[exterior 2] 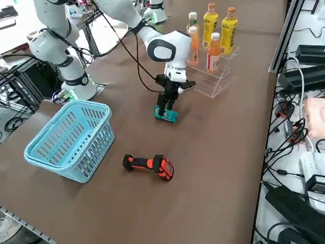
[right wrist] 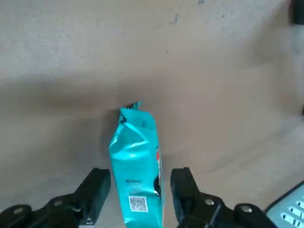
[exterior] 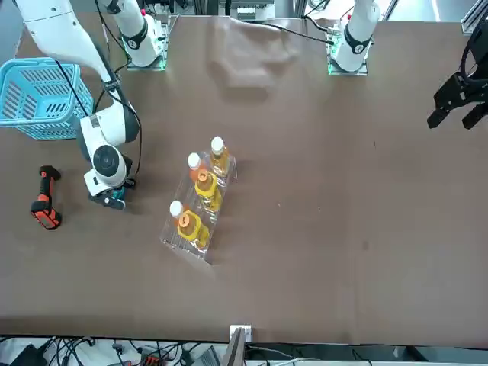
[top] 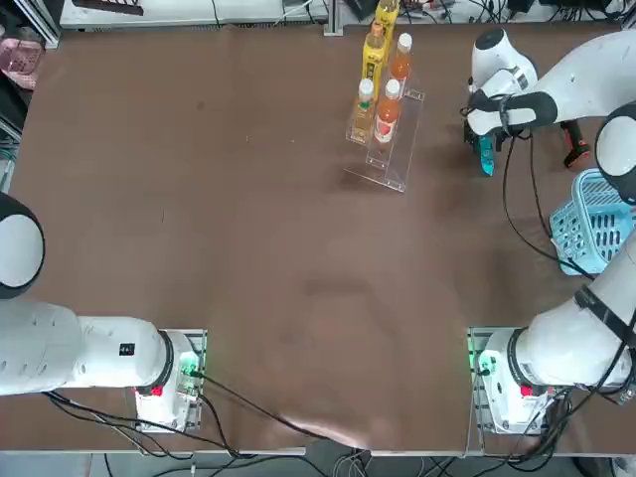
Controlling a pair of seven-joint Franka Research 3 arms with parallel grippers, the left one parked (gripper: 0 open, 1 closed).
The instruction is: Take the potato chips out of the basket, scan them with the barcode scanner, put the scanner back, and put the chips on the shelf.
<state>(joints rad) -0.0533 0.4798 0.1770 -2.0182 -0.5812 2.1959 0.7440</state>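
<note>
gripper (right wrist: 137,190), mine, right arm: low over the brown table (top: 199,199), between shelf and scanner, fingers (right wrist: 97,190) spread a little wider than the packet, 1 either side, neither pad seen touching it in the wrist view.

potato chips (right wrist: 137,161): 1 teal-blue packet, out of the basket, lying on the table directly under my gripper, barcode panel facing up toward the wrist camera; teal end shows below the fingers in the side view (exterior 2: 165,115).

barcode scanner (exterior 2: 148,165): black and orange-red, lying on its side on the table, apart from the packet, near the basket.

basket (exterior 2: 68,140): light blue, lattice sides, upright at the table's right edge, by my arm.

shelf (top: 390,149): clear acrylic stepped rack, well apart from the basket, carrying 5 orange and yellow drink bottles (top: 387,111).
</note>
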